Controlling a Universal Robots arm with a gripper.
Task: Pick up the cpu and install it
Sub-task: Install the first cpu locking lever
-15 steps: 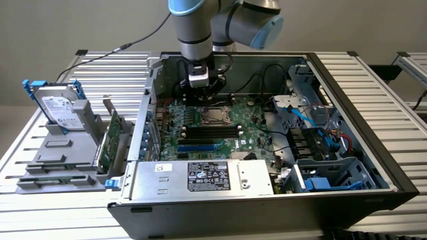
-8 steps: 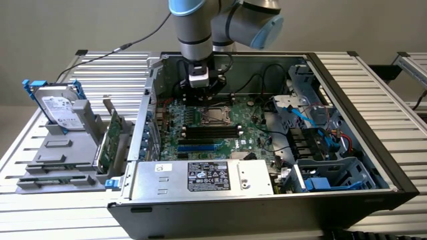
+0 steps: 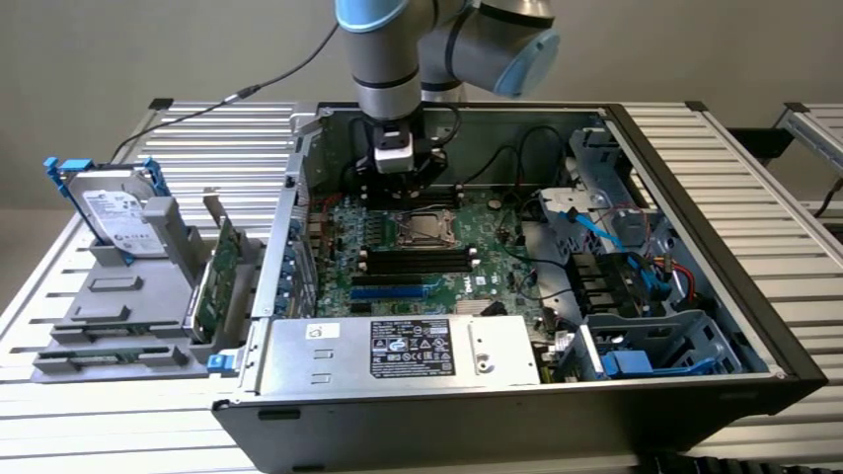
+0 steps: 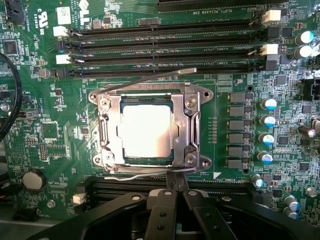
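**hand closed beside socket, cpu sitting in socket**

the open computer case (image 3: 685, 326) is lying on its side on the slatted metal bench (image 3: 737, 148), with the motherboard (image 3: 495, 242) facing up. the arm (image 3: 389, 59) is reaching down into the case near its far wall.

the hand (image 3: 406, 197) is hanging low over the board, at the far edge of the socket frame (image 3: 424, 212). in the wrist view the hand (image 4: 176, 186) is showing two dark fingers (image 4: 167, 200) pressed together with nothing pinched between them. their tips are hovering just beside the socket frame (image 4: 192, 107), over a thin wire lever (image 4: 145, 172) running along that edge. whether the tips are touching the lever i cannot tell.

the cpu (image 4: 148, 131) is lying flat inside the frame, its dull silver top showing through the frame's opening. in the exterior view the cpu (image 3: 424, 229) is sitting near the middle of the board, between the hand and the black memory slots (image 3: 419, 262). in the wrist view more memory slots (image 4: 170, 45) are running along the frame's opposite side.

the labelled power supply (image 3: 409, 351) is filling the case's near edge. a grey fixture (image 3: 118, 296) is sitting near the bench's edge on the exterior view's left, holding a hard drive (image 3: 113, 212) in a blue bracket upright, right beside the case.
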